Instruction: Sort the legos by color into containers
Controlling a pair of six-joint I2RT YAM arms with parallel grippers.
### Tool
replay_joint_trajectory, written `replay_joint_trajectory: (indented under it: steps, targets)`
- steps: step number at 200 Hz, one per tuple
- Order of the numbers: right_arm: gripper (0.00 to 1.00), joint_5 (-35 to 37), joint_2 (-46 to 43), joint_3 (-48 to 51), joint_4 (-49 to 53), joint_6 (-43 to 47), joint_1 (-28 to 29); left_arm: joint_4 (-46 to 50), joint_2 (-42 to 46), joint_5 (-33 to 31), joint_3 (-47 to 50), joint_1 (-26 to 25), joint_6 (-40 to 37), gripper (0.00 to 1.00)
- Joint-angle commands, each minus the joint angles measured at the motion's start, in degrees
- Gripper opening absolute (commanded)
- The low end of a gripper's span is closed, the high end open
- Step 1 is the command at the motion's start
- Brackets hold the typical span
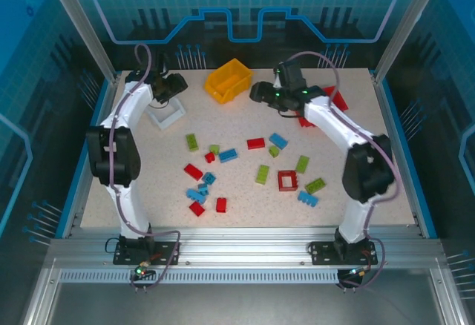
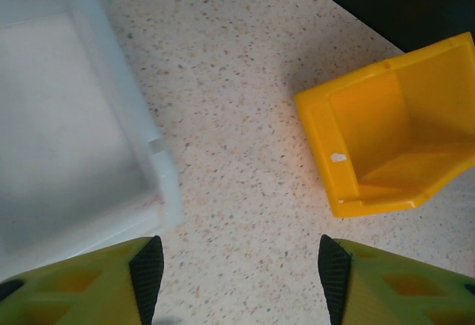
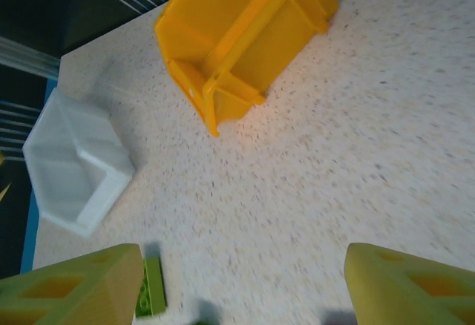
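Nearest my bases, the legos lie scattered across the middle of the table. Red, blue and lime green are mixed, and the hollow red frame sits among them.

Status, as judged: sorting has barely begun. The white bin and the yellow bin appear bare inside. The red bin is half hidden behind my right arm, so its contents cannot be determined. Nearly every brick is yet to be moved.

Pose: both arms reach to the far side of the table. My left gripper hovers at the white bin's edge, jaws apart and empty. My right gripper hangs beside the yellow bin, jaws spread wide with nothing in them. A green brick lies on the table, well away from its fingers.
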State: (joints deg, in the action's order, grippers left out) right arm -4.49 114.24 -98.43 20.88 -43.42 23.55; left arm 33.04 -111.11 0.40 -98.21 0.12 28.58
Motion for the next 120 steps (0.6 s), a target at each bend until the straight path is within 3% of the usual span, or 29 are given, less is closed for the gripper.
replay_joint_trajectory:
  steps: [1, 44, 120]
  targets:
    - [0.74, 0.2, 7.9, -8.8, -2.7, -5.9, 0.7, -2.3, 3.8, -3.0, 2.6, 0.2, 0.1, 0.62]
    - [0.76, 2.9, 25.0, -30.2, 3.2, -6.8, 1.2, -4.2, 5.5, -4.4, 6.6, 0.2, -1.2, 0.62]
    - [0.77, 1.8, 46.3, -56.9, 6.0, -10.9, 0.2, -16.7, 12.9, -6.1, 19.1, 0.2, -2.2, 0.63]
